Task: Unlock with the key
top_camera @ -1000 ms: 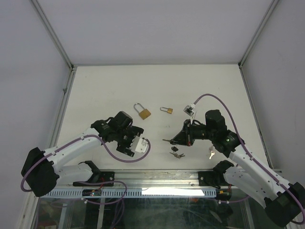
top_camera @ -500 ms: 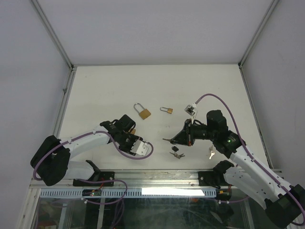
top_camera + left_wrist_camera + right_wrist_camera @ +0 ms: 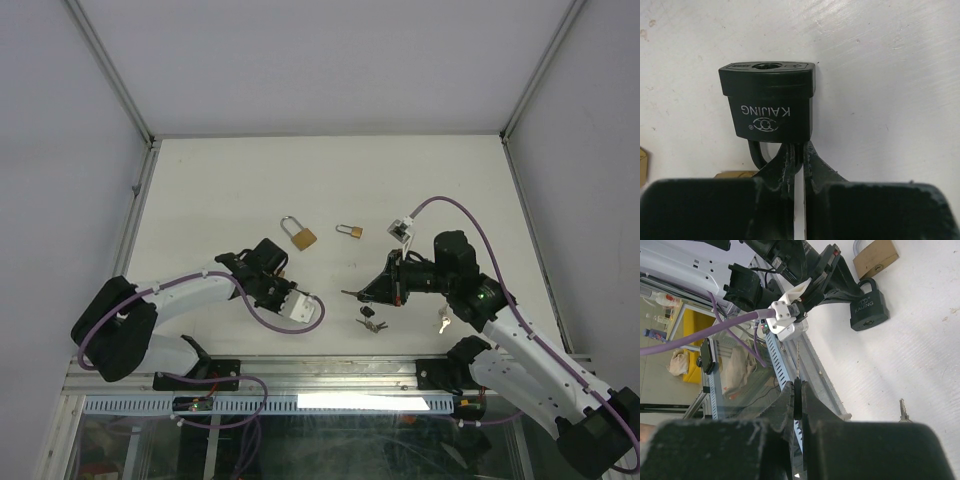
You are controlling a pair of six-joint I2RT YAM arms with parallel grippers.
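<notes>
- You can see your left claw (image 3: 800,148) pressed together on the shackle (image 3: 756,155) of the black padlock (image 3: 769,102), pinching it at the end nearest the wrist camera.
- The black padlock lies on the bench (image 3: 220,190), close to its near edge and left of the middle. Its keyhole (image 3: 762,65) faces away from the claw, and its printed face is turned up.
- Your right claw (image 3: 798,390) is also closed, nipping the key (image 3: 349,294) edge-on between its fingers. From above, the key sticks out of the claw toward the left arm, well apart from the black padlock.
- A brass padlock (image 3: 301,237) lies just beyond the black one, toward the middle of the bench. The left wrist view shows a sliver of brass by the shackle, but you cannot tell from it whether the two touch.
- A small brass padlock (image 3: 351,232) sits near the middle of the bench, apart from both arms.
- A bunch of keys (image 3: 371,320) lies near the near edge, just below the right claw in the top view, and a single key (image 3: 443,321) lies further right beside the right arm.
</notes>
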